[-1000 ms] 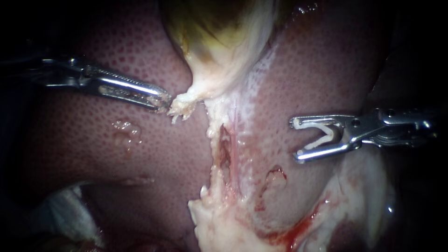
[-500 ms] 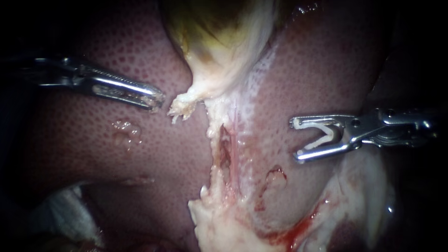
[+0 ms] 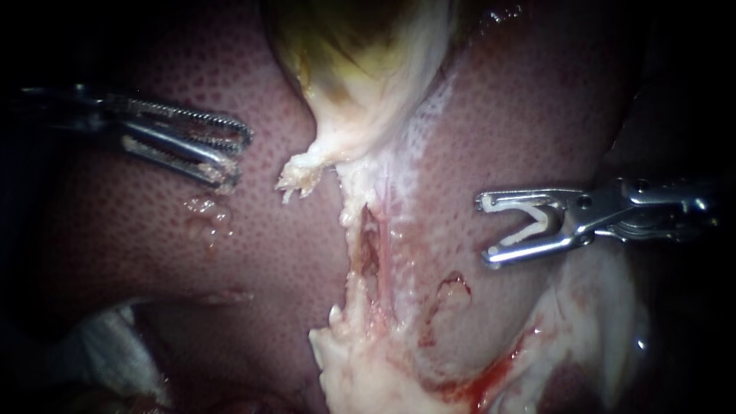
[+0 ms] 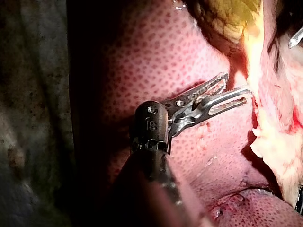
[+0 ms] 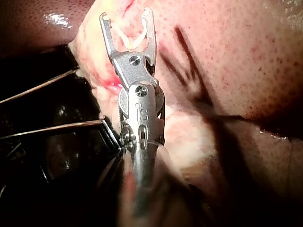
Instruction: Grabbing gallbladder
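The jaws of my left instrument [image 3: 238,156] stand spread with a clear gap and grip nothing. They sit over the speckled liver [image 3: 253,253], near the pale frayed end [image 3: 299,178] of the gallbladder [image 3: 360,77] but not touching it, and the gallbladder's yellow-green body runs up to the endoscope view's top edge. Well apart, across a pale raw strip [image 3: 368,253] in the liver surface, my right instrument [image 3: 485,230] carries a white clip [image 3: 537,226] seated between its wide-set jaws, the clip's arms lying against both.
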Tool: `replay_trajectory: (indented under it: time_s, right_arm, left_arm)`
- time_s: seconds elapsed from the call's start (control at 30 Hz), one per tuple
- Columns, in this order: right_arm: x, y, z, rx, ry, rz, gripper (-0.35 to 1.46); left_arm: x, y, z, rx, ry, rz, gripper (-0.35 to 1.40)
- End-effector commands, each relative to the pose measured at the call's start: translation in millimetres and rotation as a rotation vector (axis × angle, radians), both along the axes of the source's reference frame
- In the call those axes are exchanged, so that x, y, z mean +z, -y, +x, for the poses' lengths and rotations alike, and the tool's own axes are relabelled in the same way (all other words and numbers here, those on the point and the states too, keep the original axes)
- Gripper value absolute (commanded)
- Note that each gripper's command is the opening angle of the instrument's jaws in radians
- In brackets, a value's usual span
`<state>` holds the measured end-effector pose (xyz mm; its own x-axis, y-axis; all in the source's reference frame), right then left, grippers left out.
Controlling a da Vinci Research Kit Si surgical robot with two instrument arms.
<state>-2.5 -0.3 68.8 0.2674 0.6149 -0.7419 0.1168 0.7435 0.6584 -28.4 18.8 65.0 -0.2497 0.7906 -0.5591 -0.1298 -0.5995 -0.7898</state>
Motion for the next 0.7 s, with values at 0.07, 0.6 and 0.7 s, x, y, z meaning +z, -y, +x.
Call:
replay_trajectory:
  time_s: [0.07,0.6,0.7]
  right_arm:
    - [0.0,0.0,0.0,0.0,0.0,0.0,0.5]
    - [0.0,0.0,0.0,0.0,0.0,0.0,0.5]
    - [0.0,0.0,0.0,0.0,0.0,0.0,0.5]
  left_arm:
    - [-0.1,0.1,-0.5,-0.001,-0.001,-0.002,0.52]
    - [1.6,0.5,-4.2,-0.049,-0.077,-0.024,0.49]
    - [2.1,0.9,-4.9,-0.052,-0.085,-0.028,0.46]
